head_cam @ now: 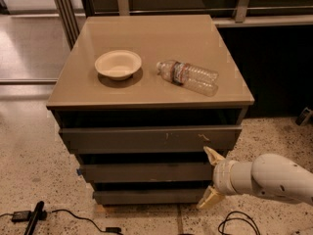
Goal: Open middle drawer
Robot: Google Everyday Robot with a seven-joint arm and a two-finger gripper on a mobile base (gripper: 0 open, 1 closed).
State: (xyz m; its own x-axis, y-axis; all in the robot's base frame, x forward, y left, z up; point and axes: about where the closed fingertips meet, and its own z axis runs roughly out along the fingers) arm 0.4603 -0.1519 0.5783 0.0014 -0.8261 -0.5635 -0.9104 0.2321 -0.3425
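Note:
The cabinet has three drawer fronts stacked under a tan top. The middle drawer (144,172) is a plain dark grey-brown front, closed, between the larger scratched top front (146,138) and the narrow bottom front (146,196). My gripper (210,177) comes in from the right on a white arm, at the right end of the middle drawer front. Its two tan fingers (213,155) are spread apart, one above and one below the drawer's level. It holds nothing.
A cream bowl (118,64) and a clear plastic bottle (188,77) lying on its side rest on the cabinet top (151,38). Black cables (63,219) lie on the speckled floor in front. A dark wall panel stands to the right.

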